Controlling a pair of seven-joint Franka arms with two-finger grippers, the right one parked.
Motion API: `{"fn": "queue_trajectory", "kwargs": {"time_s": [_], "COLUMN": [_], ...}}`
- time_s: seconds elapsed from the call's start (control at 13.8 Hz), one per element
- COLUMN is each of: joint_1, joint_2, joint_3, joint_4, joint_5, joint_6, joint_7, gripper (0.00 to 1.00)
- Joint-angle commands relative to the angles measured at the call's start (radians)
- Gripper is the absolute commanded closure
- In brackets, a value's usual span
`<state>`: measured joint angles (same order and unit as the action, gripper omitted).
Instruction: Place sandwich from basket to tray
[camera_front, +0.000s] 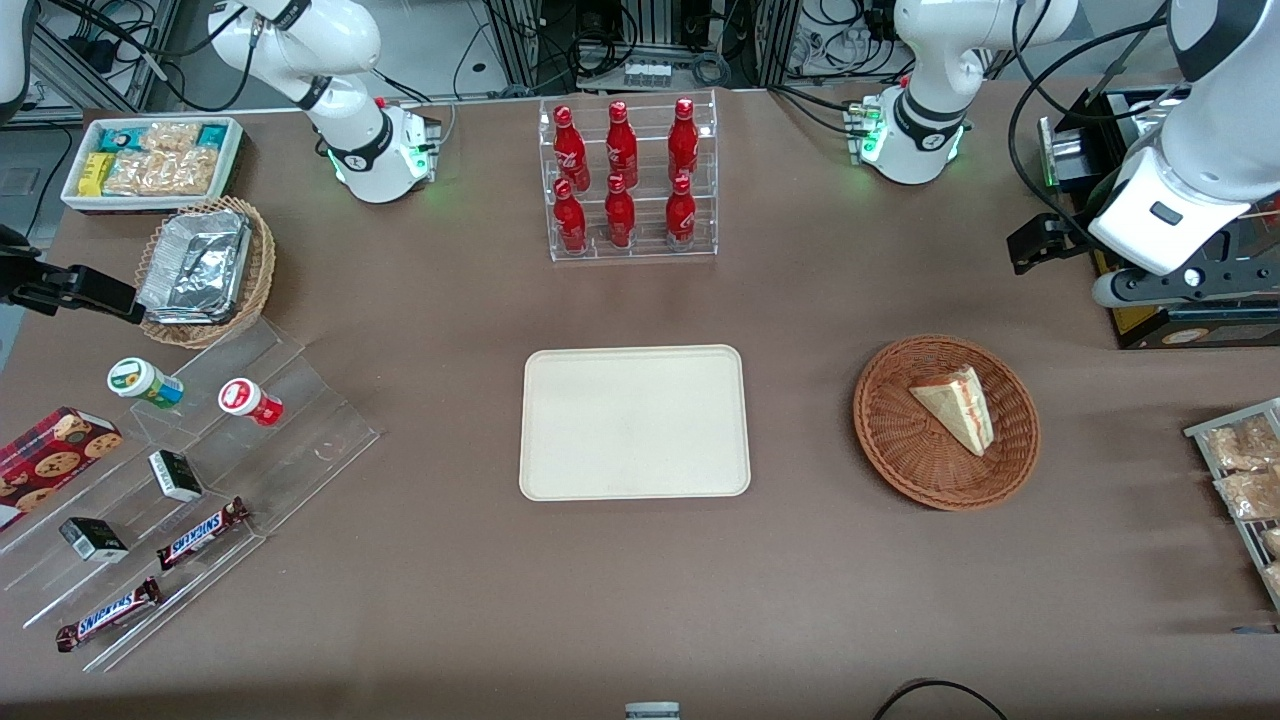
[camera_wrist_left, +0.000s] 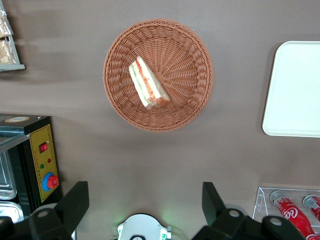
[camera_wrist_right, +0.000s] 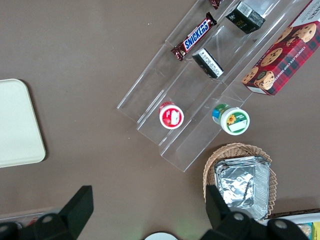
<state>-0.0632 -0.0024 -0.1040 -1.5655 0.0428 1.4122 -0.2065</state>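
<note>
The sandwich (camera_front: 955, 405) lies in the reddish-brown wicker basket (camera_front: 900, 440) toward the working arm's end of the table. It is a pale bread wedge with red and green filling along its cut edge. The cream tray (camera_front: 634, 421) sits bare at the table's middle, beside the basket. In the left wrist view the sandwich (camera_wrist_left: 147, 85), the basket (camera_wrist_left: 185, 60) and part of the tray (camera_wrist_left: 295, 90) show. My left gripper (camera_wrist_left: 144, 200) hangs high above the table, farther from the front camera than the basket. It is open and empty.
A clear rack of red bottles (camera_front: 630, 180) stands farther back than the tray. A black appliance with a yellow panel (camera_front: 1190, 325) and a wire rack of snack packets (camera_front: 1245, 470) flank the basket. A stepped acrylic shelf (camera_front: 180, 480) and a foil-tray basket (camera_front: 205, 270) lie toward the parked arm's end.
</note>
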Motion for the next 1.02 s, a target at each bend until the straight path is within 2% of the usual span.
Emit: {"fn": "queue_trajectory", "kwargs": {"time_s": [0.0,0.22,0.51,0.73,0.94], "joint_1": [-0.007,-0.003,0.002,0.016,0.014], "joint_2": [-0.002,0.016,-0.042,-0.108,-0.108], "joint_3": [0.009,0.014,0.062,0.098,0.119], "joint_4": [0.005,-0.023,-0.249,-0.471,-0.603], "joint_5": [-0.001,-0.006,0.0,-0.011,-0.008], "joint_6": [-0.007,0.011,0.222,0.457,0.644], "joint_7": [0.013,0.007,0.001,-0.014,-0.196], "gripper": [0.0,0.0,0.0,0.0,0.0]}}
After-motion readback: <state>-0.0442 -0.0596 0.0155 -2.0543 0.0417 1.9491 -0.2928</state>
